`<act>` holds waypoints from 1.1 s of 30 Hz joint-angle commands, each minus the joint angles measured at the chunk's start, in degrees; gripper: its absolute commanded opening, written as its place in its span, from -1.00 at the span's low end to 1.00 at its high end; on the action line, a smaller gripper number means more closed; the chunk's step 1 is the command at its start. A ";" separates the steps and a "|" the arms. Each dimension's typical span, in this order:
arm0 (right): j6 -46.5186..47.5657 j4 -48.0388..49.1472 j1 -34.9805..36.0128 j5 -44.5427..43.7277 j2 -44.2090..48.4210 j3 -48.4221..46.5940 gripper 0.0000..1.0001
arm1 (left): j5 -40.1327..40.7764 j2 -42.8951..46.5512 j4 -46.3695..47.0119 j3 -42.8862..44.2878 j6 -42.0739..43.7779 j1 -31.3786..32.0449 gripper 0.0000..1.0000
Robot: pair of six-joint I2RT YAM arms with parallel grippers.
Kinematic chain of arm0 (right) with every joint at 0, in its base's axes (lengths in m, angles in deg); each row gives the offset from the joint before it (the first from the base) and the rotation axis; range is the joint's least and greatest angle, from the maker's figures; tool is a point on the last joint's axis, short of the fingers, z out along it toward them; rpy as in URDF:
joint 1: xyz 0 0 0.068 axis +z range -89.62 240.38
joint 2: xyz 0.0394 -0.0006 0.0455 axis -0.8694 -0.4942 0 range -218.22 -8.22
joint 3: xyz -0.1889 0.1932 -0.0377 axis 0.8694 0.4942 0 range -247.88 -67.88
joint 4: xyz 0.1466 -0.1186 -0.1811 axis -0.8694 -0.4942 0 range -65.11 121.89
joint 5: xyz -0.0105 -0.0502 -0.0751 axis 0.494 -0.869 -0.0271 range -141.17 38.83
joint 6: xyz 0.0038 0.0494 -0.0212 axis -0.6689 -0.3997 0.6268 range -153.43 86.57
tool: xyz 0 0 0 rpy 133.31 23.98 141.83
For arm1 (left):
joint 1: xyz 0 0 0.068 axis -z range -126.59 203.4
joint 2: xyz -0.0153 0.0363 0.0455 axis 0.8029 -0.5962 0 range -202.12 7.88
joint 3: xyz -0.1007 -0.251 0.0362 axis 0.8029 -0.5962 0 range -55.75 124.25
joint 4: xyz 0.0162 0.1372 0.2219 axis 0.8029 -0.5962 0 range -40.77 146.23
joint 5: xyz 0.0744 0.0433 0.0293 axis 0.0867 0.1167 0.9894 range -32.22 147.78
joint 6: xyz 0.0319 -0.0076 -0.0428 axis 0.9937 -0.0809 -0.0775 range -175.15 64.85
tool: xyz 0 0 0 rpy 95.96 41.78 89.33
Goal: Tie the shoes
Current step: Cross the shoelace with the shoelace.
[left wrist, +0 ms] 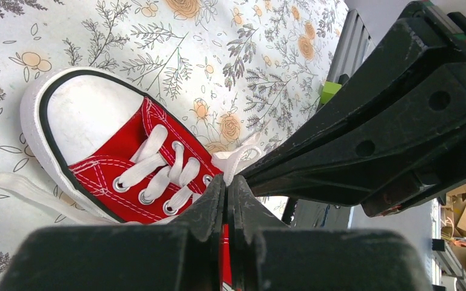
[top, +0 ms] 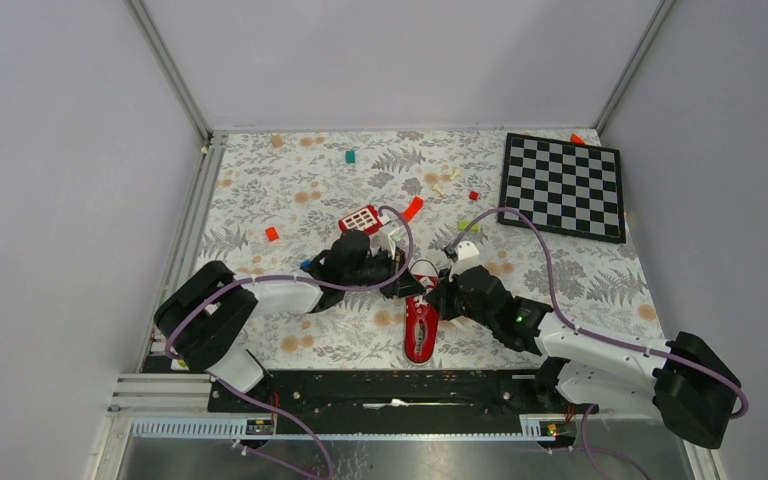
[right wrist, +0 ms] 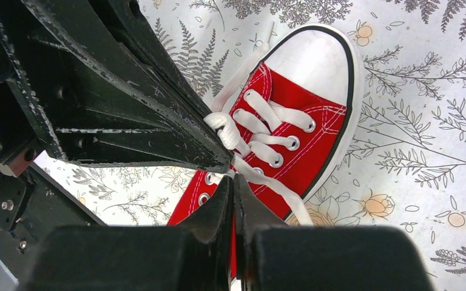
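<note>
The red canvas sneaker (top: 421, 330) with white laces lies on the floral table between my two arms. In the left wrist view its white toe cap (left wrist: 88, 115) points away from me. My left gripper (top: 409, 283) is shut on a white lace loop (left wrist: 241, 159) at the top eyelets. My right gripper (top: 439, 294) meets it from the other side. It is shut on another lace strand (right wrist: 267, 182) that runs across the shoe (right wrist: 303, 103). The two grippers' tips (left wrist: 227, 182) (right wrist: 233, 180) nearly touch over the tongue. A loose lace end (left wrist: 18, 185) trails on the table.
A chessboard (top: 563, 186) lies at the far right. A red block with white squares (top: 360, 218) and a curved red-orange piece (top: 413, 208) sit just behind the left gripper. Small coloured pieces (top: 350, 156) are scattered at the back. A black rail (top: 390, 385) runs along the near edge.
</note>
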 commanded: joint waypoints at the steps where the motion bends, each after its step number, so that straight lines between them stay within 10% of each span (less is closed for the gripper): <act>1: 3.50 -1.78 -0.30 -5.30 0.23 -1.10 -1.00 | 1.87 1.61 -1.54 0.24 -0.84 0.15 -1.00; 33: 12.22 2.46 -0.29 -3.03 -3.53 -2.70 -0.24 | 2.41 -1.12 -3.71 4.51 -6.57 0.86 -1.00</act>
